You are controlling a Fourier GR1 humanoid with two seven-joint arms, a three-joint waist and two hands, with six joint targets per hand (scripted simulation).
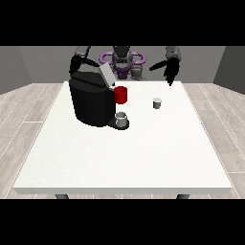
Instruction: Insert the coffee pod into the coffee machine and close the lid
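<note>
A black coffee machine (pixel 91 101) stands on the white table (pixel 124 158) at the left, its grey lid (pixel 106 74) tilted up and open. From its side juts a red pod holder, and a grey cup (pixel 122 119) rests on the machine's base. The small grey coffee pod (pixel 157 102) stands alone on the table right of centre. The hand at the view's right (pixel 170 70) hangs above the table's far edge, behind the pod, fingers straight and pointing down. The hand at the view's left (pixel 76 64) hovers behind the machine, partly hidden by it.
The robot's torso (pixel 123 60) is behind the far table edge. Wooden floor surrounds the table. The near half of the table shows bare white surface.
</note>
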